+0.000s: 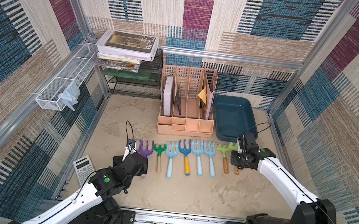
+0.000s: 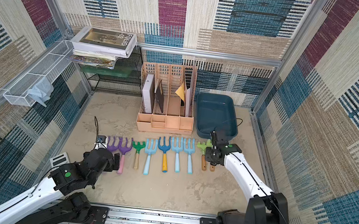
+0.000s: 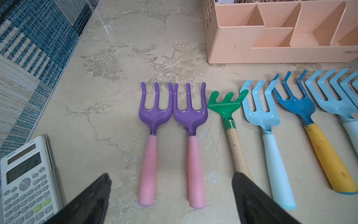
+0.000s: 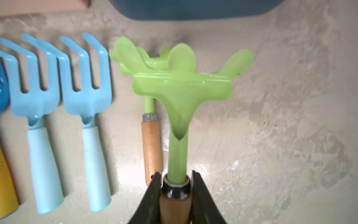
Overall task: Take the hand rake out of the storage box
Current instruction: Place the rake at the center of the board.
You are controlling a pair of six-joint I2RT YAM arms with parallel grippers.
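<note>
Now the right hand (image 4: 175, 175) is clamping the pale-green, wooden-handled hand rake (image 4: 180, 85), out of the dark teal plastic storage box (image 1: 232, 118) and just near it. Lowering it level beside the matching rake (image 4: 151, 139) seems wisest. The left hand (image 3: 170, 174) is hanging wide open.

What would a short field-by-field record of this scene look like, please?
storage box: no rake visible inside
right gripper: shut on the light green hand rake at the top of its wooden handle, outside the box
left gripper: open, over the pink handles of the purple rakes
table: eight other rakes lying in a row
also present: peach organiser, calculator
</note>
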